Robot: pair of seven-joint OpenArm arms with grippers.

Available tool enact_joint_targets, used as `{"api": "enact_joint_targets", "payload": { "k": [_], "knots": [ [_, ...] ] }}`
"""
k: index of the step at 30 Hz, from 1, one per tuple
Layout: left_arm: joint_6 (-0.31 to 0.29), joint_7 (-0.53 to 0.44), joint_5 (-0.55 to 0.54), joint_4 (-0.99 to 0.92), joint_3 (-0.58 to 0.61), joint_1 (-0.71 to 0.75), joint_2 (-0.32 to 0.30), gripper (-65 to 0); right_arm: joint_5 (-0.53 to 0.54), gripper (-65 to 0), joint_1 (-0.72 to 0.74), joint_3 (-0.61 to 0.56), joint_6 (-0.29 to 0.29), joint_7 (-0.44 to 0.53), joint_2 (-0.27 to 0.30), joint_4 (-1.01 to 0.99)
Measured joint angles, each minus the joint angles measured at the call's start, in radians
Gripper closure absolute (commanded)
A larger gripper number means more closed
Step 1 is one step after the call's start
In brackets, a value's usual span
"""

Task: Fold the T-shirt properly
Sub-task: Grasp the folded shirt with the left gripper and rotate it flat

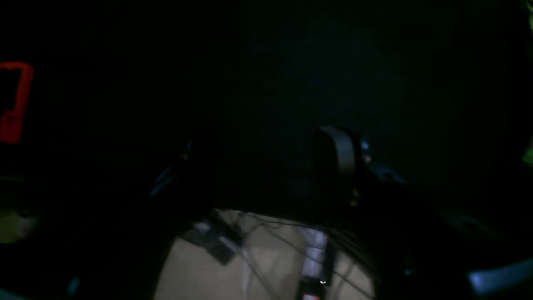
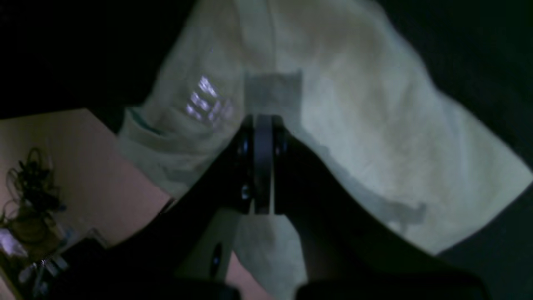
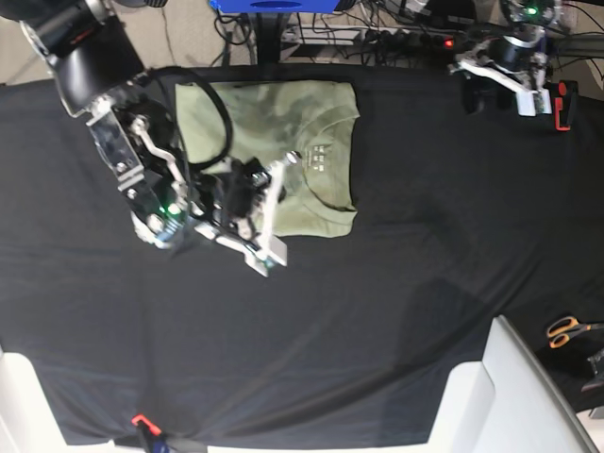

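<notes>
The pale sage-green T-shirt (image 3: 274, 151) lies folded into a compact rectangle at the back middle of the black table cloth (image 3: 377, 302), collar label showing. It takes up much of the right wrist view (image 2: 374, 125). My right gripper (image 3: 289, 165) hovers over the shirt's front part beside the label, and its shadow falls on the fabric. Its fingers (image 2: 262, 166) are pressed together and hold nothing that I can see. My left gripper (image 3: 500, 68) is at the far back right, away from the shirt. In the dark left wrist view (image 1: 266, 162) one finger (image 1: 338, 154) stands well off centre, so it is open.
Orange-handled scissors (image 3: 566, 330) lie at the right edge. A white panel (image 3: 510, 396) stands at the front right. A red part (image 3: 564, 104) sits beside the left arm. A red clip (image 3: 142, 422) is at the front edge. Cables (image 3: 377, 33) run behind the table.
</notes>
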Motion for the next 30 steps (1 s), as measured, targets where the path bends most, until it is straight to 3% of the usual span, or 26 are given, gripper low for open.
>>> {"api": "enact_joint_targets", "payload": {
  "k": [3,7,9,11,14,18,23,26,30],
  "knots": [
    [-0.013,0.167,-0.037,0.085,0.081,-0.024,0.002,-35.2,0.024,0.0,-0.064,0.041,0.009,0.123,0.068,0.053],
    [-0.010,0.271,-0.304,0.116,0.166,-0.108,-0.007,-38.2,-0.010,0.0,-0.157,0.140,-0.003,0.180,0.137,0.062],
    [-0.013,0.265,-0.406,0.096,0.212,-0.129,-0.011,-47.7,-0.001,0.0,-0.185,0.157,0.001,0.188,0.149,0.062],
    [-0.001,0.282,-0.409,0.067,0.296,-0.151,-0.043,-65.0,0.007,0.0,-0.205,0.164,0.009,0.192,0.152,0.063],
    [0.000,0.274,-0.432,0.023,0.425,-0.210,-0.071,-65.0,0.014,0.0,-0.229,0.195,0.016,0.197,0.185,0.064],
    [-0.010,0.262,-0.439,-0.118,0.518,-0.292,-0.051,-65.0,0.004,0.0,-0.274,0.250,0.005,0.278,0.233,0.064],
    [-0.012,0.259,-0.438,-0.264,0.587,-0.346,-0.056,-65.0,0.023,0.0,-0.346,0.362,0.017,0.348,0.230,0.065],
    [-0.002,0.206,-0.437,-0.287,0.600,-0.350,-0.043,-65.0,0.006,0.0,-0.364,0.452,0.004,0.353,0.237,0.065],
    [-0.040,0.174,-0.473,-0.348,0.598,-0.350,-0.047,-65.0,0.017,0.0,-0.368,0.508,0.113,0.357,0.227,0.065]
  ]
}}
